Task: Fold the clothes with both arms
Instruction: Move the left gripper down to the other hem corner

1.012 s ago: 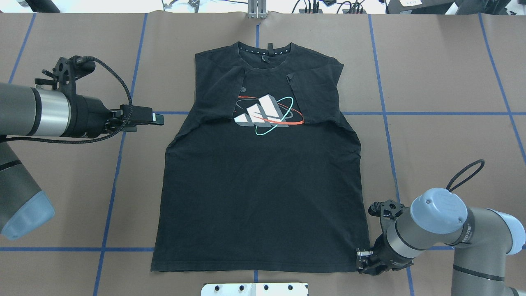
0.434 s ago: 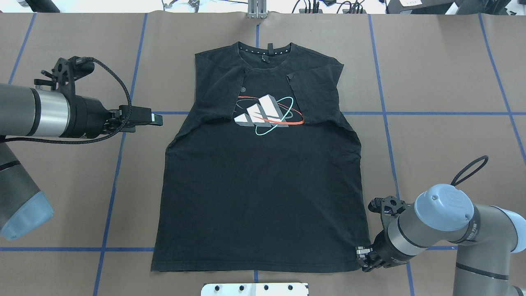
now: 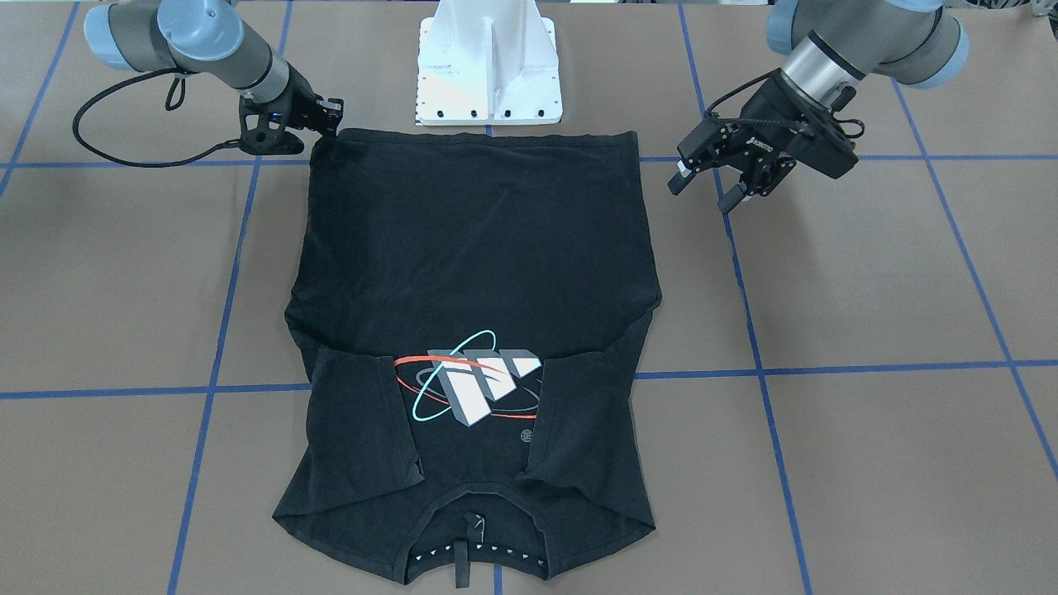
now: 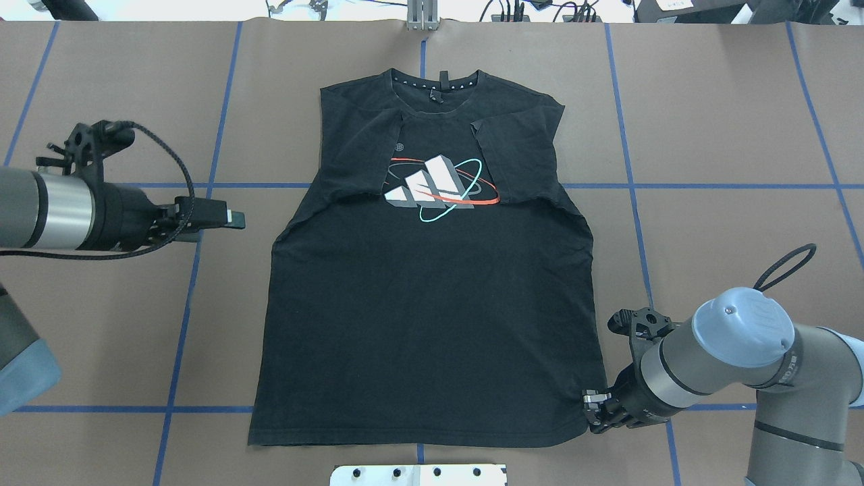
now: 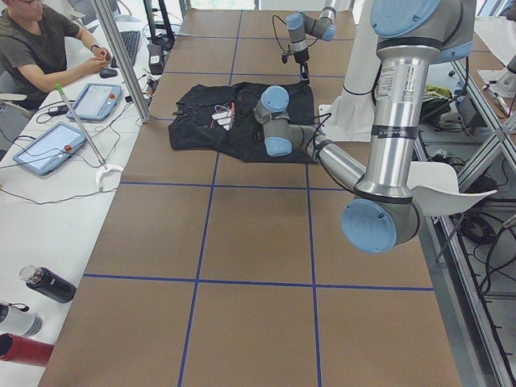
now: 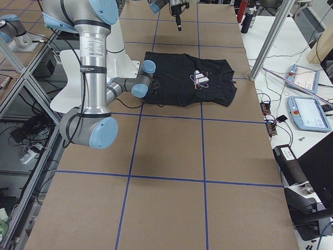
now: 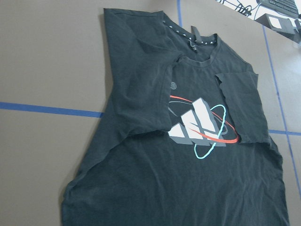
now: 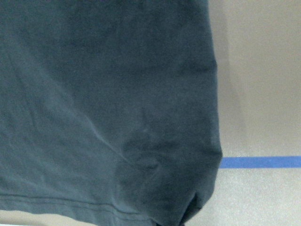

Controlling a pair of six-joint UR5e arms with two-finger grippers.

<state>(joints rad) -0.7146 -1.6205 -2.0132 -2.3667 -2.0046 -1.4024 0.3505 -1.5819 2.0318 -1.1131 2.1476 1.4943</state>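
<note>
**STATUS SHEET: T-SHIRT FLAT, RIGHT GRIPPER LIFTING HEM CORNER**

**View coverage**
- Overhead: T-shirt (image 4: 432, 324) flat on the brown table (image 4: 709, 135) except the hem corner lifted by the right gripper, logo (image 4: 439, 185) facing up, both sleeves folded inward across the chest, neckline (image 4: 435, 84) away from the robot, hem toward the white pedestal base (image 3: 489, 66).
- Overhead, left gripper (image 3: 700, 197): seen side-on only, finger gap hidden.
- Front-facing: same gripper from ahead, gap plainly visible.
- Left wrist camera: logo and folded sleeves only, no fingers in frame.
- Right wrist camera: close-up of the hem corner beside a blue tape line (image 8: 261, 162), with creases running toward the corner; no fingers in frame.
- Side views: both arms small or partly hidden; no finger detail.

**Tools**
- Left gripper: released, fingers spread wide, holding nothing, touching nothing, clear of the T-shirt.
- Right gripper (image 4: 588, 410): against the hem corner on the robot's right, touching the cloth. Clenched or released: clenched.

**Arm poses**
- Left arm (image 4: 47, 209): forearm roughly level, reaching in from the side, wrist tilted down, tool pointed toward the side seam, well apart from it.
- Right arm (image 4: 715, 354): bent at the elbow, wrist low near the table, tool aimed at the hem corner.
</note>
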